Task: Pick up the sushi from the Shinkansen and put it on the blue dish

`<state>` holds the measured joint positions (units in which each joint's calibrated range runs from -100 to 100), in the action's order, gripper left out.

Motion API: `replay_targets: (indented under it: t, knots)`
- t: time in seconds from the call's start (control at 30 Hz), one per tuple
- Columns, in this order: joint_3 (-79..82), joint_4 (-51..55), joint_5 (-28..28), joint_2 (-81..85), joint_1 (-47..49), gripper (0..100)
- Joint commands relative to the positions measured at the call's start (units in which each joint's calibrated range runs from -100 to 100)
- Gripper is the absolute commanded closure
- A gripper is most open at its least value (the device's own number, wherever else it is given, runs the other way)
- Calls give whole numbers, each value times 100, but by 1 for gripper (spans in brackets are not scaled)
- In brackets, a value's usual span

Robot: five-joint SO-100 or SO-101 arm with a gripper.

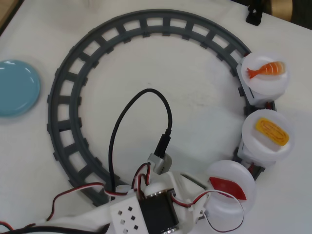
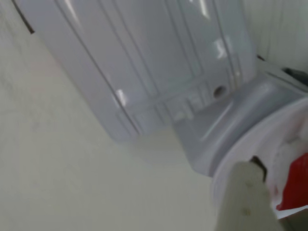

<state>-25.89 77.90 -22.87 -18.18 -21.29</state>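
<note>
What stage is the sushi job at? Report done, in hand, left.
Done: nothing delivered; the blue dish sits bare, left of the track in the overhead view.
In hand: the arm is at the Shinkansen; the wrist view shows a claw finger beside the sushi, which lies on its white plate. Whether the claw is open or shut is unclear.
Left: grip, lift, carry across, set down.

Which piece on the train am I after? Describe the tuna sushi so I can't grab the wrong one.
In the overhead view, follow the grey ring track to its right side, where three white plates ride the Shinkansen. The tuna sushi lies on the lowest plate, nearest the arm. It is dark red and pointed, unlike the orange shrimp and yellow egg.
</note>
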Motion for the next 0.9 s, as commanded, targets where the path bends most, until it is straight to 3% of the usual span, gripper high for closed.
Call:
replay_targets:
  t: [0.0,0.87]
  knots:
    - [-368,-142,-9,-20,-54,77]
    - [-783,-244,48,-940,-327,77]
